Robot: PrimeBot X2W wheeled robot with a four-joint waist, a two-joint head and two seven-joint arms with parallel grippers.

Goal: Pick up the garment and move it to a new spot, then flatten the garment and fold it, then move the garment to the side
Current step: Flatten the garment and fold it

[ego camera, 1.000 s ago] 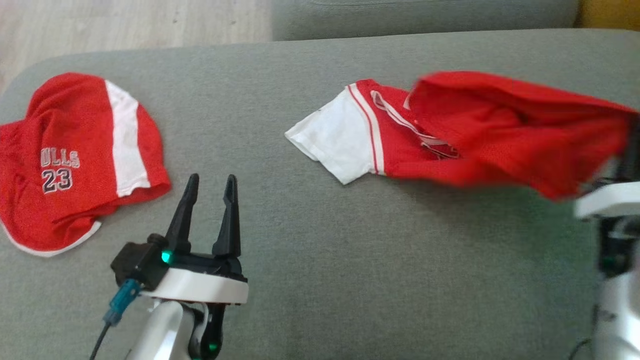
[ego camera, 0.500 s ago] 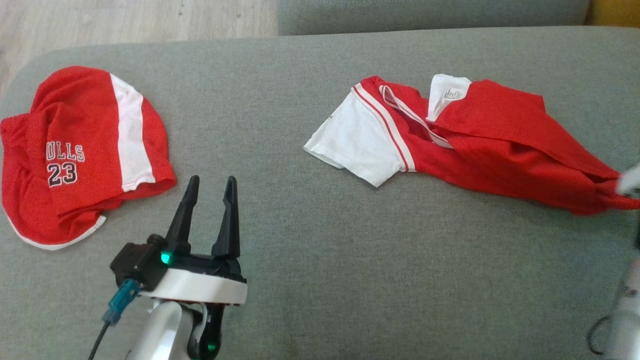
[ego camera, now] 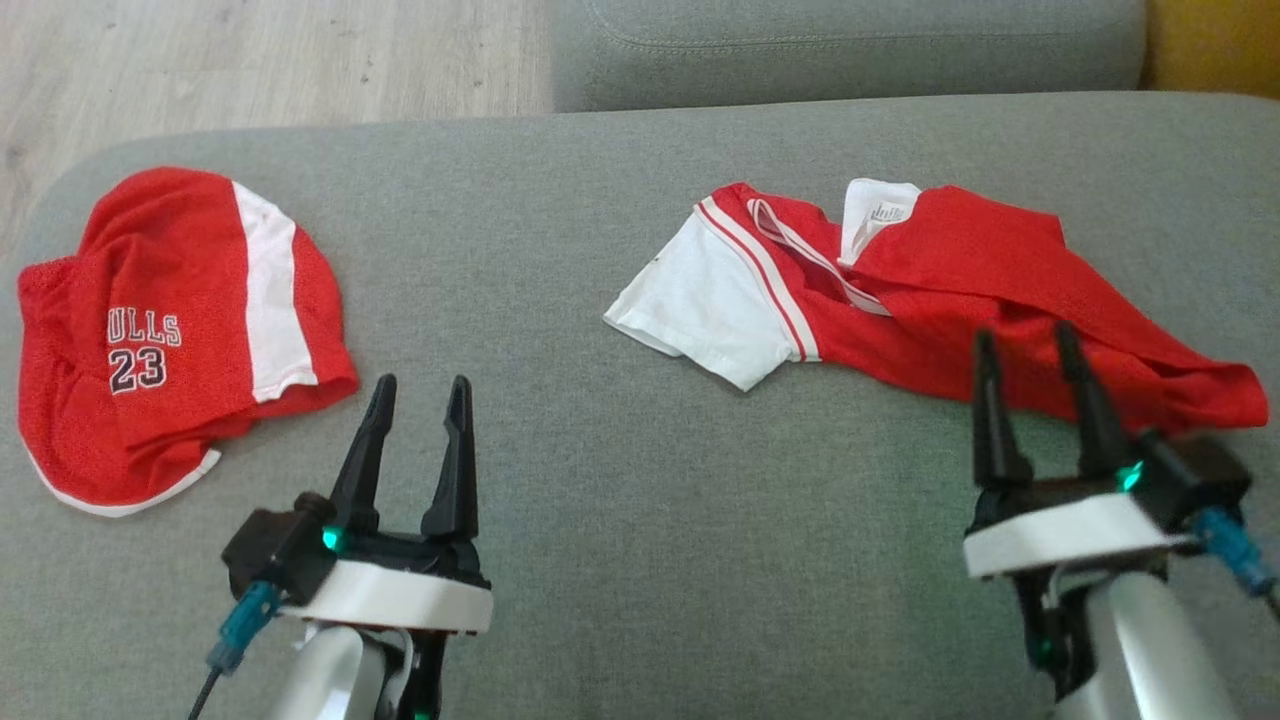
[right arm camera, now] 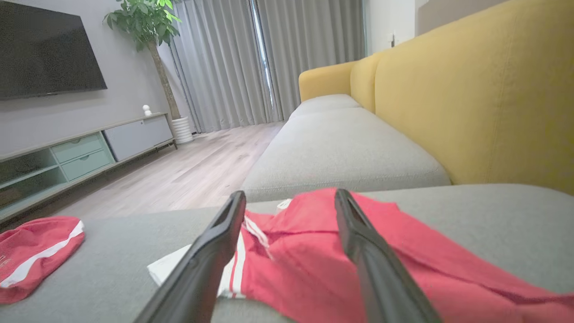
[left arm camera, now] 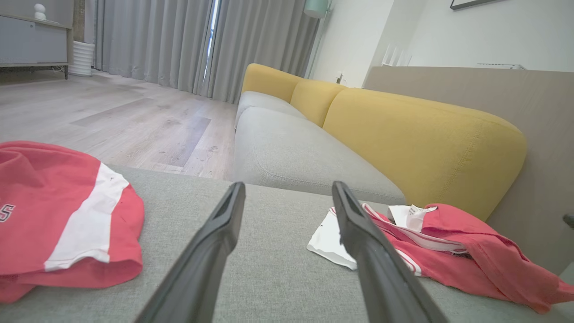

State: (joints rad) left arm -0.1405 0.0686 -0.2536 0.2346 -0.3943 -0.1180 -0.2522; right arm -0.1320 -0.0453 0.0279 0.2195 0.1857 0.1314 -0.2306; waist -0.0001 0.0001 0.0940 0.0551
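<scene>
- Nearest, the left gripper (ego camera: 422,382) hovers open and empty over the cushion's (ego camera: 640,560) front edge; the right gripper (ego camera: 1025,333), jaws spread, has just let go.
- Just past its fingertips the garment (ego camera: 960,290) lies rumpled toward the cushion's right edge; the move looks done, flattening next.
- A second ago it hung lifted and blurred; the red shorts (ego camera: 150,320) by the left edge lie unchanged.

grey cushion (ego camera: 600,560) with a rumpled red jersey (ego camera: 960,290) and red numbered shorts (ego camera: 190,260)
</scene>
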